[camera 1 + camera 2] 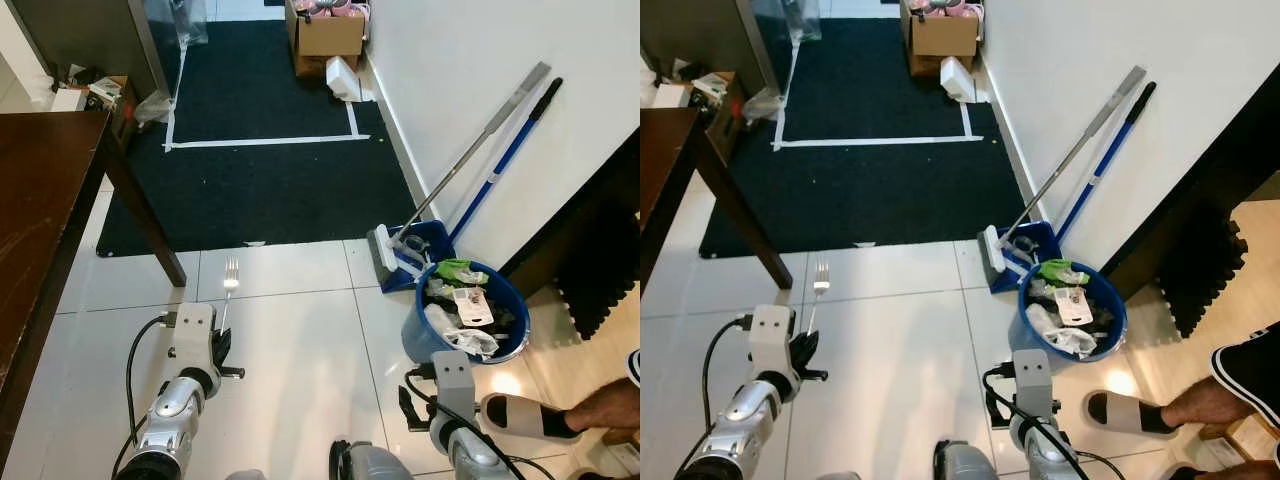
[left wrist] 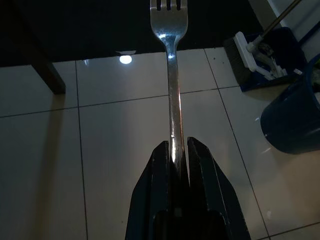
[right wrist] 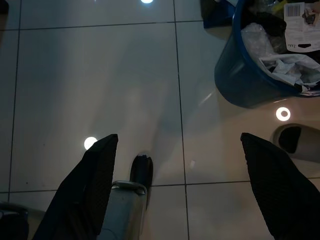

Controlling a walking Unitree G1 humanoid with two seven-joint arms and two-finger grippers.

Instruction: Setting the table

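My left gripper (image 1: pixel 222 350) is shut on the handle of a silver fork (image 1: pixel 229 281), which points forward over the white floor tiles. In the left wrist view the fork (image 2: pixel 172 85) runs straight out from between the two black fingers (image 2: pixel 154 170). The dark wooden table (image 1: pixel 40 200) stands to my left, its leg (image 1: pixel 150 225) to the left of the fork. My right gripper (image 3: pixel 180 165) hangs low over the tiles with its fingers (image 3: pixel 97 170) spread wide and nothing between them.
A blue bin (image 1: pixel 468 315) full of rubbish sits at the right, with a dustpan and mop (image 1: pixel 470 165) leaning on the white wall. A person's sandalled foot (image 1: pixel 530 412) is at the lower right. A black rug (image 1: pixel 260 170) and a cardboard box (image 1: pixel 325 35) lie ahead.
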